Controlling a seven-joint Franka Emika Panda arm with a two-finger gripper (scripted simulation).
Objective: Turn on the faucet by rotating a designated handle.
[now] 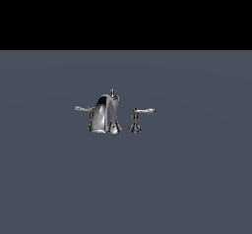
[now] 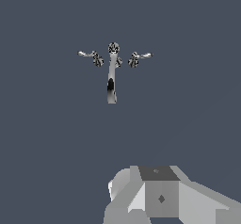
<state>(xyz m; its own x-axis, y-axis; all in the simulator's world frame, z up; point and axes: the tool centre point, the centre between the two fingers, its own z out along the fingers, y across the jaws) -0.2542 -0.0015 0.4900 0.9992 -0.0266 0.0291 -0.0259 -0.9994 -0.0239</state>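
Chrome faucet [image 1: 105, 114] with arched spout is seen mid-surface, its slim rounded-tip lever handle [image 1: 82, 109] projected toward nine o'clock in the exterior view; the grey hand's opening cannot be told.

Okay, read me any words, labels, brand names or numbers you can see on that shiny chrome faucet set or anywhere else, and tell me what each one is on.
None: no text shows on the shiny chrome faucet, its slim side lever handle, or the grey gripper; only a small dark diamond mark there.
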